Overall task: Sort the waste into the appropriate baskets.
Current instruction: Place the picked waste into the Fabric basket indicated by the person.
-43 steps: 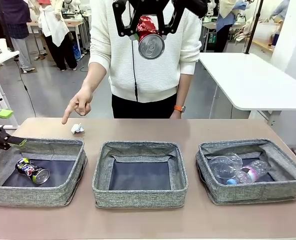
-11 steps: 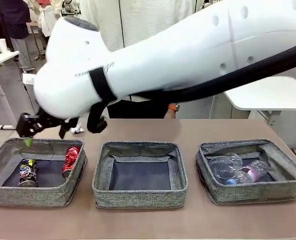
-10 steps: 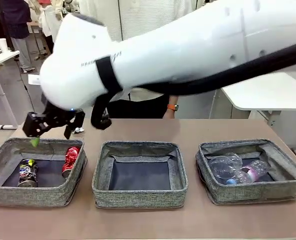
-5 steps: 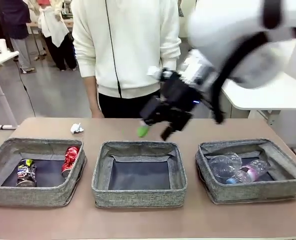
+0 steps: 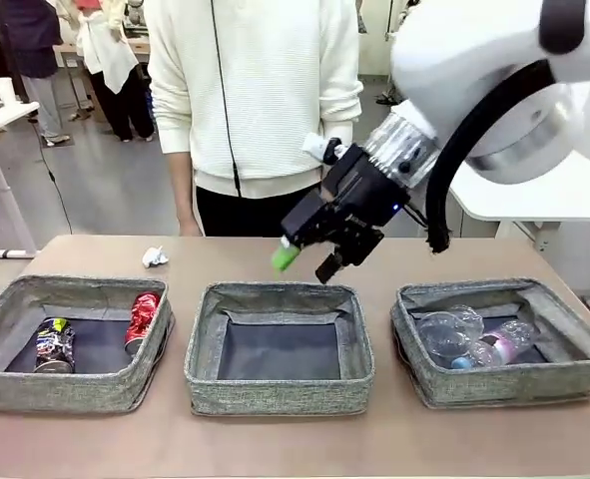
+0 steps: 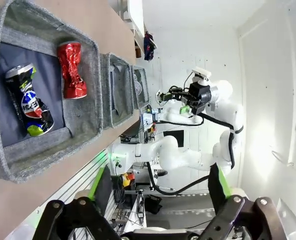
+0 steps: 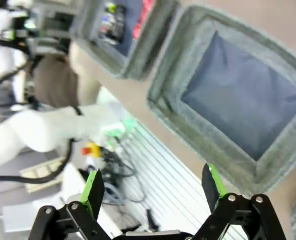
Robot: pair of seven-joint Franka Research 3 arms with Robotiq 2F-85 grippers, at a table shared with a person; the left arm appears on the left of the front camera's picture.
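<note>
The right gripper (image 5: pixel 307 262) hangs wide and empty above the middle basket's (image 5: pixel 203 329) far rim. The left gripper (image 6: pixel 155 197) is wide too. The arm hides part of the person (image 5: pixel 245 90).

No readable text anywhere. Black printed can (image 6: pixel 27 102) in the left basket (image 6: pixel 82 127) has colourful print w/ white lettering, too small and sideways to make out. Crushed red can (image 6: pixel 71 70) beside it: no legible brand. Bottle label (image 5: pixel 501 347) in right basket: pink, print unreadable.
</note>
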